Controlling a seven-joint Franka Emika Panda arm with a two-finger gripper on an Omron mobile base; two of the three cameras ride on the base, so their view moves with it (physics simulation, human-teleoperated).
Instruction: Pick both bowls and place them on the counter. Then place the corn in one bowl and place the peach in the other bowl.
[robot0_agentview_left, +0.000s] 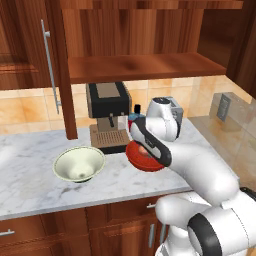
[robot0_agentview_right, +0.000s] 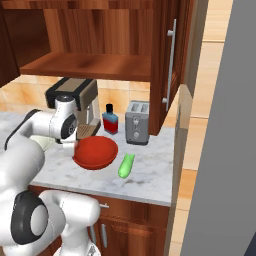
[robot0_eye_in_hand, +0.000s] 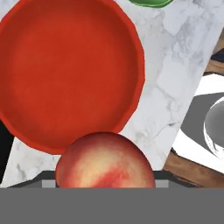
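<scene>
My gripper (robot0_eye_in_hand: 105, 180) is shut on the peach (robot0_eye_in_hand: 105, 164), a round red-orange fruit with a paler patch, held low between the finger tips. It hangs just over the near rim of the glossy red bowl (robot0_eye_in_hand: 65, 70), which stands upright and empty on the counter (robot0_agentview_right: 150, 177). That red bowl (robot0_agentview_right: 96, 152) sits in front of the coffee machine, partly behind my arm in the left base view (robot0_agentview_left: 146, 161). The cream-white bowl (robot0_agentview_left: 79, 164) stands empty to its left. The green corn (robot0_agentview_right: 126, 166) lies on the marble just right of the red bowl.
A coffee machine (robot0_agentview_left: 107, 112) stands at the back, with a blue-and-red bottle (robot0_agentview_right: 110, 121) and a toaster (robot0_agentview_right: 137, 122) to its right. An open wall cabinet's shelf (robot0_agentview_left: 140, 65) hangs above. The counter ends at a wall (robot0_agentview_right: 220, 150) right of the corn.
</scene>
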